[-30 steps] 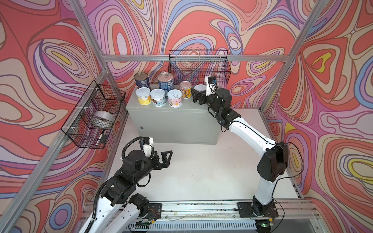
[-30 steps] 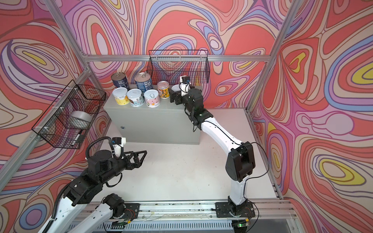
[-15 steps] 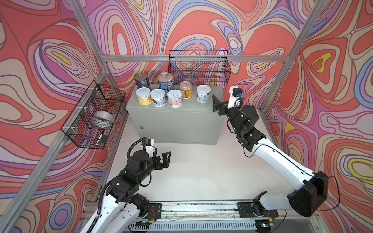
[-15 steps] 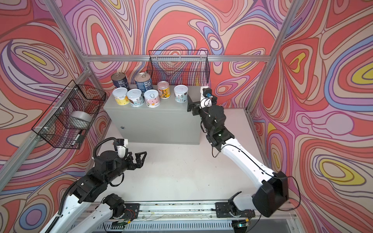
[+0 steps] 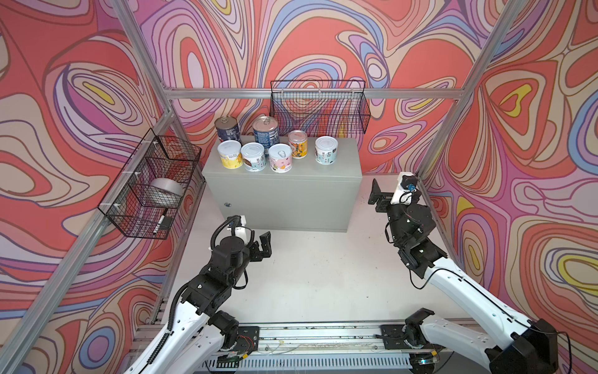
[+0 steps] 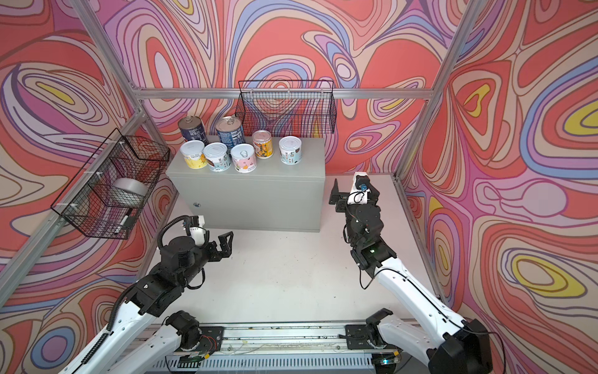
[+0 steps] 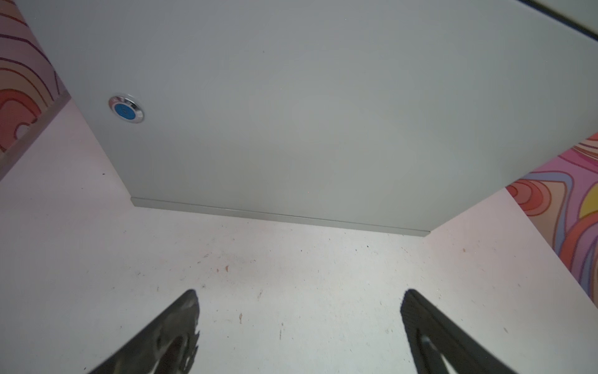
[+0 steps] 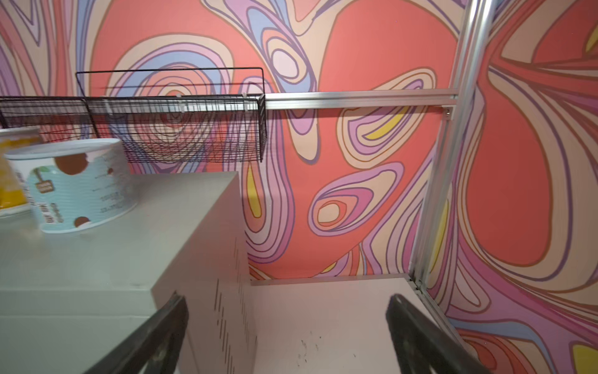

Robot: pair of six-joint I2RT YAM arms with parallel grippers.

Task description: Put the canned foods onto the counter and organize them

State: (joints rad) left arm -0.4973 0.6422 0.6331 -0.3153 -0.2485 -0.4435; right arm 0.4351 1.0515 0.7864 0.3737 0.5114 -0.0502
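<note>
left hand (image 7: 300, 296) jaws spread, empty | right hand (image 8: 285, 299) jaws spread, empty

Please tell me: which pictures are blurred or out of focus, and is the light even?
Right wrist view: the pale blue can and the counter are smeared; left wrist view: the lock is sharp, the left end effector soft and dark; both top views: sharp, evenly lit.

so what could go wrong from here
The open right pincer hangs close to the right end of the counter; swinging inward could clip it or the lone pale-blue can.
The yellow can stands near the front left corner, close beside its neighbours; a nudge there might tip it off.
The open left pincer sits low before the counter front and may scrape it when rising.
</note>
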